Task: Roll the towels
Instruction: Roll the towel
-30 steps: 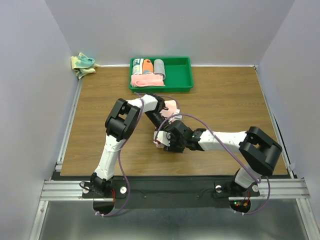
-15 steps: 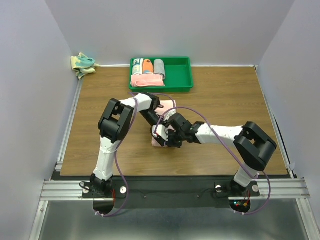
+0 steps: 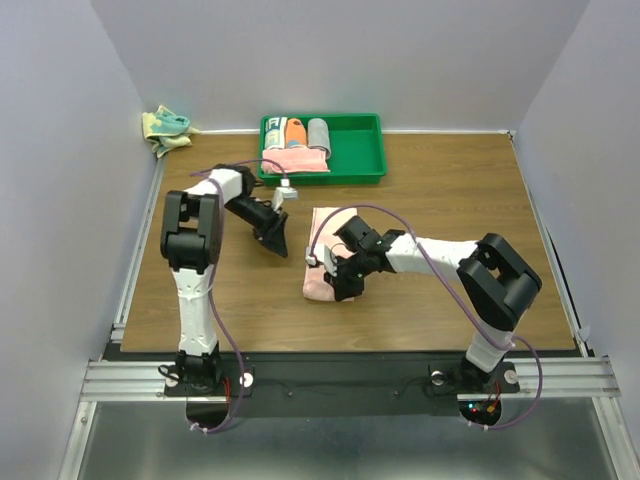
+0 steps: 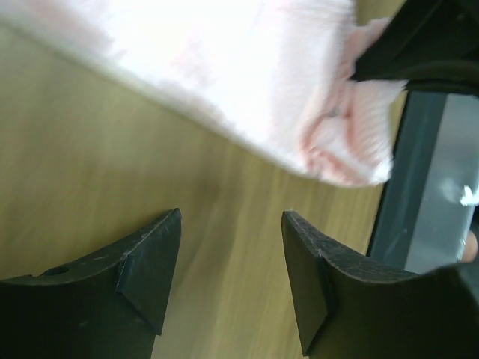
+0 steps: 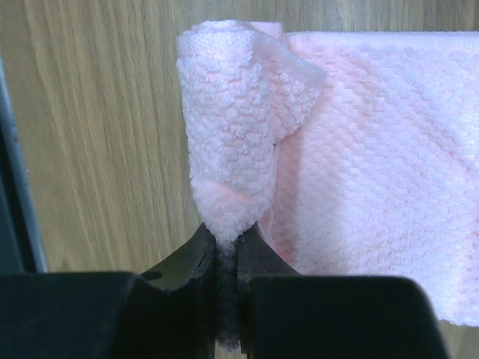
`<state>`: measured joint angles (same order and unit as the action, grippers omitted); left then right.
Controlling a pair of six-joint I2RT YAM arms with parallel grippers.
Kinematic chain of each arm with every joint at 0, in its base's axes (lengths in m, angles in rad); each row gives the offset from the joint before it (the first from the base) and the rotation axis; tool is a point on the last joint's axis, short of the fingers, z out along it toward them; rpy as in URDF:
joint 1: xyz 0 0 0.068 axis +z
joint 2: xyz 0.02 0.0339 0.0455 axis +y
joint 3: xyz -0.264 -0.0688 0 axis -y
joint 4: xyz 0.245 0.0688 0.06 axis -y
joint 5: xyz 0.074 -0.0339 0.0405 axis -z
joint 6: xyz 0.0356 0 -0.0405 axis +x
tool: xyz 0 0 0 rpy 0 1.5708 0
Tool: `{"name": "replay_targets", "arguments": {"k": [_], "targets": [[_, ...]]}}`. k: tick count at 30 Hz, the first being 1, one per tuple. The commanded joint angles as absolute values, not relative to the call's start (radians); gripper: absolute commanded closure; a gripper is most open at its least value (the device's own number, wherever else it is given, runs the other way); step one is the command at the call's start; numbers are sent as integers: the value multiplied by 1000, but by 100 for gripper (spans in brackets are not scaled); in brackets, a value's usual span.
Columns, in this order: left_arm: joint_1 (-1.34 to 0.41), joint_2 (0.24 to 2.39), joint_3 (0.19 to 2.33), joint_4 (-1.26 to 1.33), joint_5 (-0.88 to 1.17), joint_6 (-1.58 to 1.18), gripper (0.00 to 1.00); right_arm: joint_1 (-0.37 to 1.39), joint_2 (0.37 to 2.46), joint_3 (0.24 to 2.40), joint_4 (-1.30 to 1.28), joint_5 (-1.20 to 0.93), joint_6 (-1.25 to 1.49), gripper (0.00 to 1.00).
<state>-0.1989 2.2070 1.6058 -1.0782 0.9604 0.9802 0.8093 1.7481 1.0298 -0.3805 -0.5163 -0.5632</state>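
Note:
A pale pink towel (image 3: 320,284) lies mostly flat on the wood table, its long side running front to back. My right gripper (image 3: 338,280) is at the towel's near right part, shut on a pinched-up fold of it (image 5: 228,149); the flat remainder (image 5: 374,164) spreads to the right in the right wrist view. My left gripper (image 3: 281,245) stands open just left of the towel, apart from it. Only bare wood shows between its fingers (image 4: 153,262), with the pink towel (image 4: 247,82) ahead of them. A teal towel with yellow edges (image 3: 166,128) lies crumpled at the back left corner.
A green tray (image 3: 355,165) stands at the back centre. It holds three rolled towels side by side, with a pink one (image 3: 294,160) lying in front of them. Grey walls close the left, right and back sides.
My left gripper opened, let go of the pink towel and swung back to the left. My right gripper closed on a fold of the towel. The towel now lies stretched out.

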Motion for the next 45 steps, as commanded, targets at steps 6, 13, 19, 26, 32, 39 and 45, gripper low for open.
{"name": "replay_targets", "arguments": {"k": [6, 13, 19, 26, 32, 39, 45], "targets": [[23, 1824, 1393, -821, 815, 1009, 30, 683, 1933, 1175, -626, -804, -483, 99], [-260, 1225, 839, -372, 522, 1029, 25, 652, 2086, 1313, -773, -949, -488, 99], [-648, 964, 574, -132, 293, 1052, 13, 621, 2245, 1449, -969, -1028, -560, 96], [-886, 1097, 549, -9, 189, 1101, 14, 595, 2335, 1526, -1065, -1071, -614, 91], [-927, 1233, 546, 61, 155, 1221, 20, 583, 2401, 1585, -1161, -1086, -689, 87], [-927, 1402, 618, 48, 170, 1172, 38, 577, 2408, 1601, -1175, -1078, -695, 85], [-925, 1459, 696, -139, 254, 1117, 71, 551, 2364, 1614, -1170, -1077, -669, 65]]}}
